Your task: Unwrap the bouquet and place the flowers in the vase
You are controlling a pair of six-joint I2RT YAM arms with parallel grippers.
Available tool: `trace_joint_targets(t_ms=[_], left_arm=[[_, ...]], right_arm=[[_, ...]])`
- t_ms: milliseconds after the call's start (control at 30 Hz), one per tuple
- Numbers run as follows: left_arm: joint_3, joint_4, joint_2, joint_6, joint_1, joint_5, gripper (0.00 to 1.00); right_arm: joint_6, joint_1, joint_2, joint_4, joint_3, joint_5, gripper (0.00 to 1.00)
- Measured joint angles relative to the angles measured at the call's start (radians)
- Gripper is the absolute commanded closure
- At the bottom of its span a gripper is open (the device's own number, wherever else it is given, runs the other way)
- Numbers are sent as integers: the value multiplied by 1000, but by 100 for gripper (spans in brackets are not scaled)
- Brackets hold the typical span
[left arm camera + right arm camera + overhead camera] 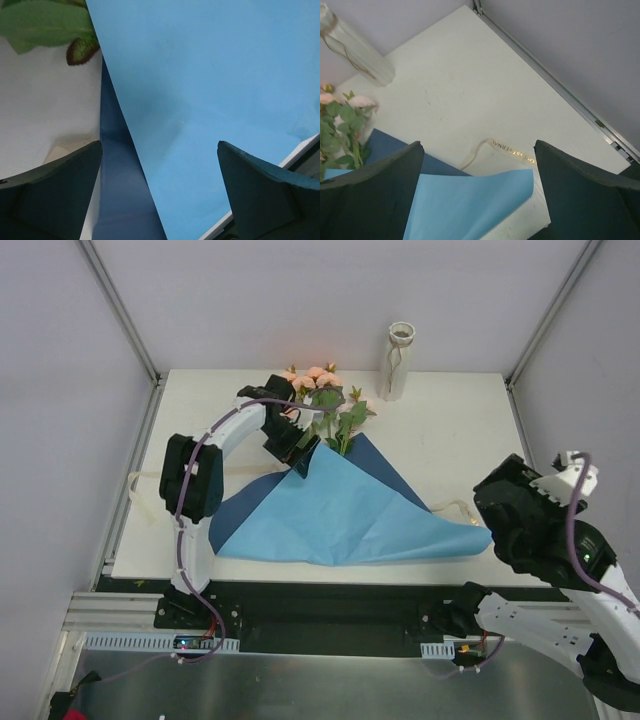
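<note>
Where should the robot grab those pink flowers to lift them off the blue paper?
Likely the green stems just below the leaves, from above: the flowers lie flat on the table, stems bunched, right beside the open left gripper.

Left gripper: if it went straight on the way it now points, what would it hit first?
Most likely the blue paper: it fills the view between the open fingers of the left gripper. The flowers sit off to one side, out of line. Depth is hard to judge.
</note>
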Motion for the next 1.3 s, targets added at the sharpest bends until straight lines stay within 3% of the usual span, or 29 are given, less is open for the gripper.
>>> trace_joint_targets(t_ms=[167, 267, 400, 433, 533, 567, 667, 1067, 1300], left_arm=[[98, 6, 120, -6, 1, 1, 6], [143, 9, 172, -12, 1, 1, 19], [151, 11, 194, -16, 1, 15, 46], [151, 10, 194, -16, 1, 24, 58], [131, 18, 188, -11, 1, 45, 76], [118, 21, 183, -10, 1, 47, 86], [75, 15, 161, -5, 1, 51, 100], [42, -23, -79, 0, -11, 79, 100], [39, -166, -354, 33, -131, 103, 99]], right_arm=[[-153, 0, 0, 126, -100, -66, 4], [-211, 0, 8, 188, -105, -90, 4], [-258, 0, 15, 251, -113, -113, 4], [-266, 0, 16, 261, -115, -117, 3], [-283, 0, 17, 285, -117, -129, 3], [-287, 0, 17, 293, -117, -132, 3], [-292, 0, 17, 310, -117, -142, 3], [-335, -24, 70, 368, -117, -209, 1], [-471, -320, 397, 518, 23, -520, 1]])
